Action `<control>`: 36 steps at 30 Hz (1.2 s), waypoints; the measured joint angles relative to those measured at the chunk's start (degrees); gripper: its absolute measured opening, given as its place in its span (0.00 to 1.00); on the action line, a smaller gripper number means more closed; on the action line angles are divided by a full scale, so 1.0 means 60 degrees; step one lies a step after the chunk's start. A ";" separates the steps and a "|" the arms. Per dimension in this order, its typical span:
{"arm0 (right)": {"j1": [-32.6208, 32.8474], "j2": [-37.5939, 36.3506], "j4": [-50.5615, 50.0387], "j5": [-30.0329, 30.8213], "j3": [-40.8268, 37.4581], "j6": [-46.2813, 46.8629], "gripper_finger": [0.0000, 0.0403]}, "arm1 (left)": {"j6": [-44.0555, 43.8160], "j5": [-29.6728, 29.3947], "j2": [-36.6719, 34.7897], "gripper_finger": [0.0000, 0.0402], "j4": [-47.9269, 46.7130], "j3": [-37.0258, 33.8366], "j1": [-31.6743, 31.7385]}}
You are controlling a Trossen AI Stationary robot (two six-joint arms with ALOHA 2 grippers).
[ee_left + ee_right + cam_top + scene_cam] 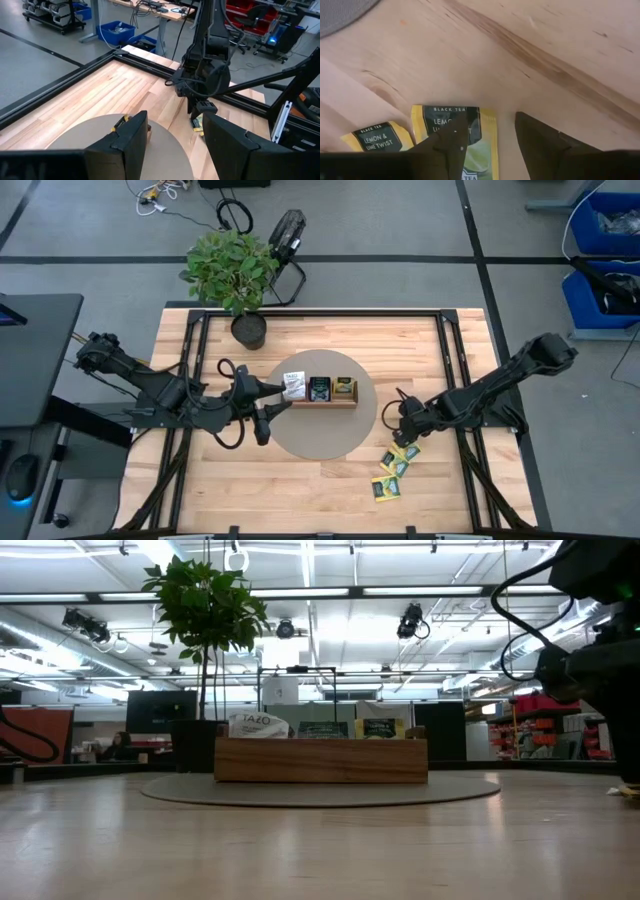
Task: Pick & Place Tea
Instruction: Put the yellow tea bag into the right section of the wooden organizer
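Several yellow-green tea packets (395,465) lie flat on the wood at the table's right near part. My right gripper (402,427) hangs over them, open and pointing down. In its wrist view one finger (456,134) stands over a "Lemon" packet (479,134) and the other finger (532,131) over bare wood beside it. A second packet (376,136) lies next to that one. My left gripper (172,135) is open and empty, level above the round mat, by the wooden tray's left end (286,388).
The wooden tray (320,401) stands on a round grey mat (320,430) at the table's middle, with a white, a dark and a yellow packet upright in its three compartments. A potted plant (235,275) stands at the far edge. Bare wood lies near the left arm.
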 joint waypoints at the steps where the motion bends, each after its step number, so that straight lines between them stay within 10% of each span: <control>1: 0.0018 0.0091 0.0005 0.0000 0.0007 -0.0017 0.44 | -0.0003 0.0000 0.0000 0.49 -0.0003 -0.0003 0.0000; 9: 0.0057 0.0405 -0.0175 0.0097 0.0043 -0.0269 0.37 | -0.0007 0.0000 0.0000 0.49 -0.0004 -0.0003 0.0000; 18: 0.0065 0.0429 -0.0599 0.0458 0.0017 -0.0479 0.03 | -0.0073 0.0000 0.0000 0.49 -0.0002 -0.0002 0.0128; 36: 0.0043 -0.0709 -0.3217 0.2305 0.1759 -0.1474 0.00 | -0.0087 0.0036 0.0000 0.49 0.0075 -0.0004 0.0215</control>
